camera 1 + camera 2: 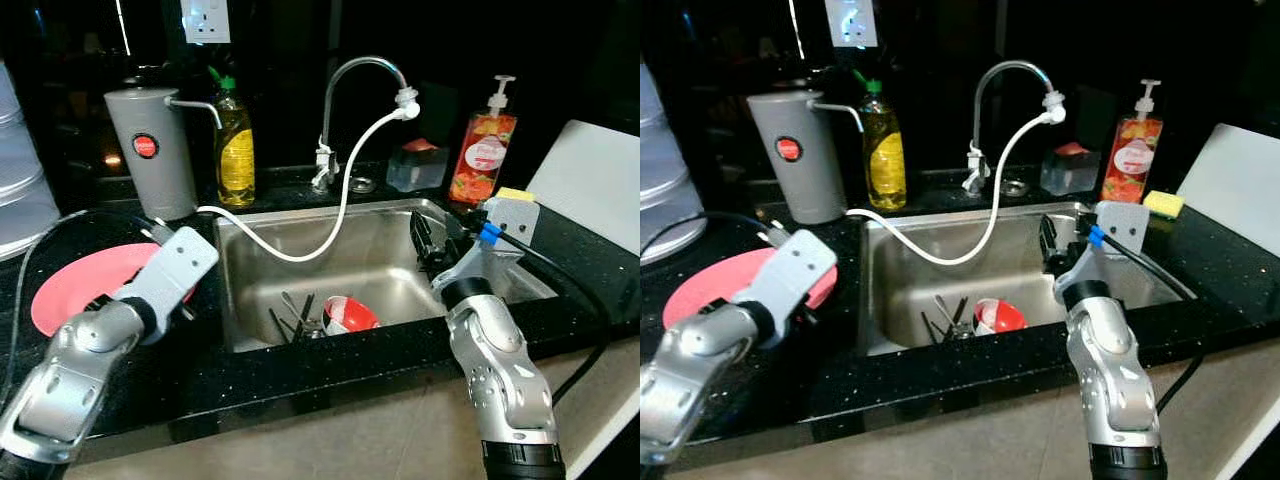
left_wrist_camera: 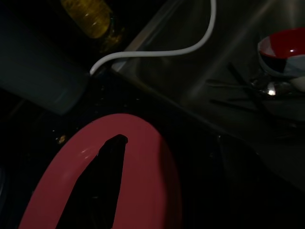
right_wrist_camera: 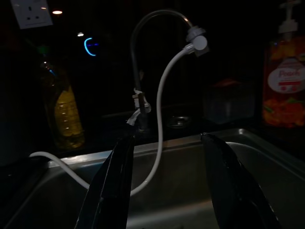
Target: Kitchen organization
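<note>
A pink plate (image 1: 75, 290) lies on the black counter left of the steel sink (image 1: 330, 225). My left gripper (image 1: 160, 265) is over the plate's right edge, open. In the left wrist view one black finger (image 2: 102, 186) lies across the plate's top face (image 2: 147, 181) and the other is to the right of the plate, over the counter. A red and white bowl (image 1: 348, 313) and several pieces of cutlery (image 1: 295, 318) sit on the sink's floor. My right gripper (image 1: 432, 245) hangs over the right side of the sink, open, with nothing between its fingers (image 3: 114, 181).
A curved tap (image 1: 365, 70) with a white hose (image 1: 345, 195) stands behind the sink. A grey canister (image 1: 152, 150) and yellow bottle (image 1: 236, 140) are at the back left. An orange soap pump (image 1: 483, 150), yellow sponge (image 1: 515, 194) and white board (image 1: 595, 195) are at the right.
</note>
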Controlling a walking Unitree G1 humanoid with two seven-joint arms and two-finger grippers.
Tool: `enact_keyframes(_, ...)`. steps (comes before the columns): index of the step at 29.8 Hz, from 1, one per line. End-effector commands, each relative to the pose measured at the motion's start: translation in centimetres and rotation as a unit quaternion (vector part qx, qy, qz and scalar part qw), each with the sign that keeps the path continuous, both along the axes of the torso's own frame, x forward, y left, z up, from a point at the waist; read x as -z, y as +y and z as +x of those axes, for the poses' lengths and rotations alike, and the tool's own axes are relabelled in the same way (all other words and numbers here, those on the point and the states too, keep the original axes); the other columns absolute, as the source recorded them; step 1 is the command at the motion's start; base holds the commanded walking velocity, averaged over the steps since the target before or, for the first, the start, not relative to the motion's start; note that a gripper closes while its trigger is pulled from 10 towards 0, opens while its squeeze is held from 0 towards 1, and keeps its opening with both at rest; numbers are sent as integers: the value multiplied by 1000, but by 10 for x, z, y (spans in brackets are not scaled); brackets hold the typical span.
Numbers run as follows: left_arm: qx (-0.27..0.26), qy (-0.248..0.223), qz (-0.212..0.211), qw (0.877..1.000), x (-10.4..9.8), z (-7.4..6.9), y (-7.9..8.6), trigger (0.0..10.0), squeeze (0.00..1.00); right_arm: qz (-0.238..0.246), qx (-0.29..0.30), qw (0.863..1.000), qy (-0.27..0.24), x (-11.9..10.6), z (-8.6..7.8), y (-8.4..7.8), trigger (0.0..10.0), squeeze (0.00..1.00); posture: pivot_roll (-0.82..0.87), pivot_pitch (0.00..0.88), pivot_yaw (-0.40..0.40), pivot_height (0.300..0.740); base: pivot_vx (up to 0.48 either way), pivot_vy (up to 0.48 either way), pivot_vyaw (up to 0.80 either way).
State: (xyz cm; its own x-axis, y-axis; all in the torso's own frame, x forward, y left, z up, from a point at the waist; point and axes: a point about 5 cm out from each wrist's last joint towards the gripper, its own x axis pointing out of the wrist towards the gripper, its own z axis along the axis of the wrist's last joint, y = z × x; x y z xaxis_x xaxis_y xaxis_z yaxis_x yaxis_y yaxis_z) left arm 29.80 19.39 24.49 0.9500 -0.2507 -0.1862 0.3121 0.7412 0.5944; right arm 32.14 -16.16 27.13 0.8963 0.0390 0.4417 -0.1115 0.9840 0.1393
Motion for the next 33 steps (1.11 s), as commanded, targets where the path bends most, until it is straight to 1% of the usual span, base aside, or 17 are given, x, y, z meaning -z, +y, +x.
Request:
enact_keyframes(1, 5, 10, 3, 1000, 4, -2, -3, 10000, 0, -1, -2, 1000, -6, -2, 0, 2, 10000, 0, -1, 42, 9, 740, 0, 0, 0)
enact_keyframes(5, -17, 23, 13, 1000, 6, -1, 8, 10000, 0, -1, 2, 1000, -6, -2, 0, -1, 10000, 0, -4, 44, 7, 740, 0, 0, 0)
enact_keyframes(7, -20, 26, 14, 999, 7, -1, 10, 10000, 0, -1, 3, 1000, -5, -2, 0, -1, 10000, 0, -4, 44, 7, 740, 0, 0, 0)
enact_keyframes(11, -39, 49, 13, 998, 21, 0, 15, 10000, 0, 0, 0, 1000, -5, -1, 1, 1, 10000, 0, -4, 47, 3, 740, 0, 0, 0)
enact_keyframes(14, -43, 53, 15, 998, 24, 0, 16, 10000, 0, 0, -1, 1000, -4, -1, 1, 1, 10000, 0, -11, 48, -9, 740, 0, 0, 0)
enact_keyframes(23, -52, 51, 20, 997, 24, 1, 18, 10000, 0, -1, -3, 1000, -6, -3, 1, 1, 10000, 0, -32, 46, -8, 740, 0, 0, 0)
enact_keyframes(25, -61, 47, 34, 996, 25, 2, 21, 10000, 0, -1, -1, 1000, -6, -3, 1, 0, 10000, 0, -34, 46, -6, 740, 0, 0, 0)
enact_keyframes(30, -66, 47, 36, 996, 24, 3, 23, 10000, 0, -1, -1, 1000, -5, -2, 1, 0, 10000, 0, -33, 46, -6, 740, 0, 0, 0)
enact_keyframes(31, -75, 46, 47, 995, 24, 3, 28, 10000, 0, -1, -1, 1000, -5, -2, 1, 0, 10000, 0, -33, 44, -6, 740, 0, 0, 0)
enact_keyframes(33, -78, 46, 51, 995, 24, 3, 30, 10000, 0, -1, -1, 1000, -4, -2, 1, 0, 10000, 0, -33, 44, -6, 740, 0, 0, 0)
